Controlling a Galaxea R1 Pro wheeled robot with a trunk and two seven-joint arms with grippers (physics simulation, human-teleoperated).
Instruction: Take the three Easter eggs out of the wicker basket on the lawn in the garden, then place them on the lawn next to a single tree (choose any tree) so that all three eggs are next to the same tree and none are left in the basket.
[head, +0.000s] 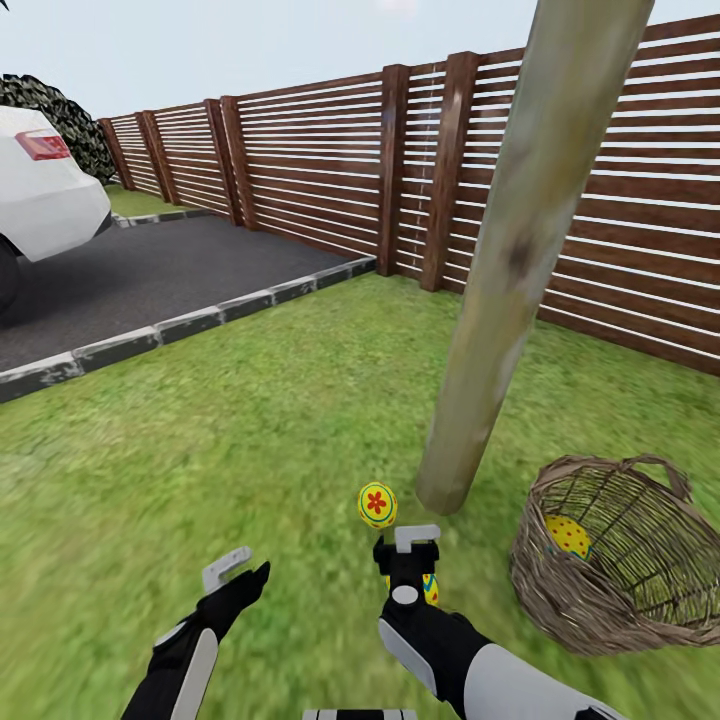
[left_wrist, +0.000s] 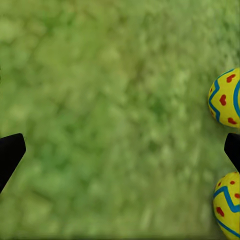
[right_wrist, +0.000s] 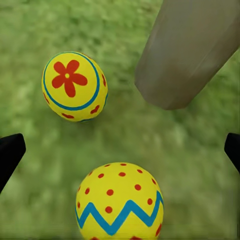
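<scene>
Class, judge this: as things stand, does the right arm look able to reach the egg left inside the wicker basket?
Probably yes: the right gripper is open and empty, the basket lies tipped beside that arm, and its egg sits near the open mouth.

Brown slatted wooden fence (head: 330, 170) with dark posts, dark grey paved driveway (head: 150, 275) edged by grey kerbstones (head: 190, 325), white car (head: 40, 195) parked, pale hazy sky (head: 250, 45)

Background: slatted brown wooden fence (head: 330, 160) with dark posts, running along the far side. Left: dark grey driveway (head: 150, 280) bordered by a grey stone kerb (head: 190, 325). 1 white car (head: 45, 195) stands on it, partly cropped. Dark hedge (head: 60, 115) behind the car; pale sky (head: 250, 40) above.
</scene>
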